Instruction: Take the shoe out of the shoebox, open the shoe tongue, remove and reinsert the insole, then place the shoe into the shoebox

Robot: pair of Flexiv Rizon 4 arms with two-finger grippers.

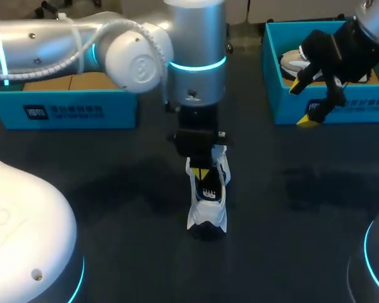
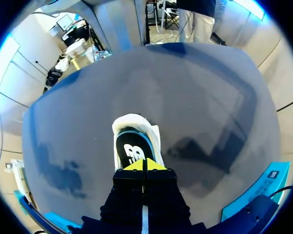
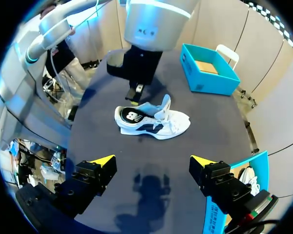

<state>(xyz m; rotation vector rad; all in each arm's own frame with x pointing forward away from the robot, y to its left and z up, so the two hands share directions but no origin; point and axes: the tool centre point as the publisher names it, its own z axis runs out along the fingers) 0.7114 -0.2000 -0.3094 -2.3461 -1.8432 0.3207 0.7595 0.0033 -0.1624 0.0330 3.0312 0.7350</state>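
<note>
**Shoe out on the counter, left pincer at its heel**

The white shoe (image 1: 208, 211) sits on the dark counter (image 1: 290, 208), clear of the left shoebox (image 1: 63, 113) and the right shoebox (image 1: 287, 113). The left pincer (image 2: 142, 165) has its tips pressed together at the heel end of the insole (image 2: 133, 152). I cannot tell if it grips the insole. The right pincer (image 3: 153, 163) hangs spread wide, holding nothing.

Dark table (image 1: 303, 208); at its far right corner a blue box (image 1: 287, 104), a second white shoe (image 1: 292, 63) lying inside it.

silver-white arms (image 1: 44, 38), cyan rings (image 1: 198, 64), white cable (image 1: 78, 41), black right end effector (image 3: 152, 162), yellow tips (image 3: 103, 160).
</note>
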